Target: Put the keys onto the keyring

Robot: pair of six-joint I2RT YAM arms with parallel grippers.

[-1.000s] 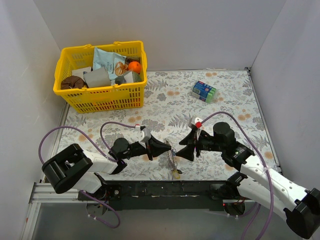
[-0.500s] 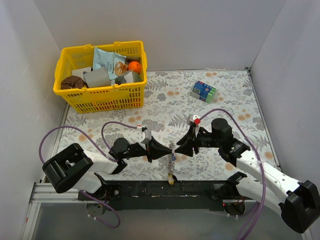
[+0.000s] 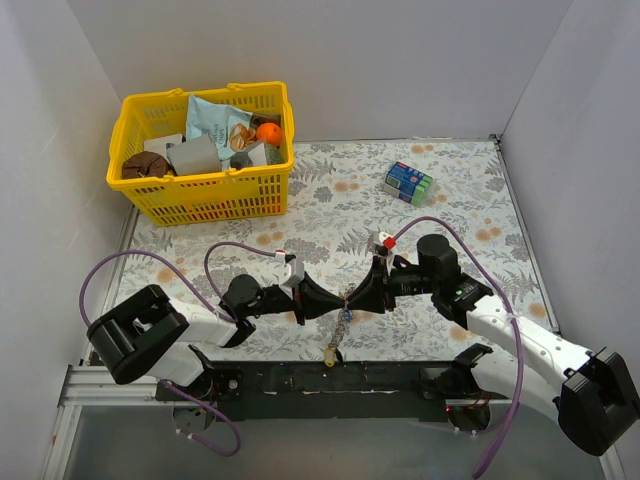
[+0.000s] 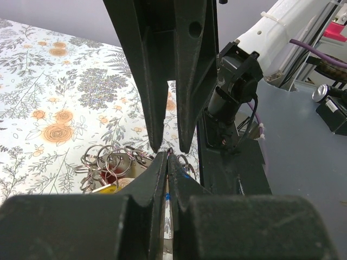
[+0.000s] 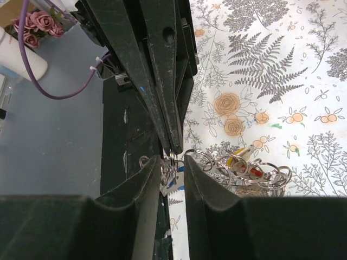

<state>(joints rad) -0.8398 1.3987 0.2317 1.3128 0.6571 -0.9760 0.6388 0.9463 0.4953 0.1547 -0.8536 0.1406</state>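
Nearest the bases, noted a yellow-headed key at the loose end of the bunch, close to the near edge of the table. Traced the keyring, a cluster of linked wire hoops carrying the red-, yellow- and blue-headed keys, from there up to the point where the two arms met tip to tip. Found the left gripper fully closed, pinching a thin hoop of the cluster at its tips. Found the right gripper facing it, jaws at a narrow gap astride the same hoop; contact with the wire not discernible. Judged the step in hand to be a second grasp on the hoop beside the first, ahead of parting its coil. Judged the next move to require a firm close on the wire just beside the left tips without dislodging it, then a slight spread. Farther back, noted a blue-green packet and a yellow basket, both well apart from the work.
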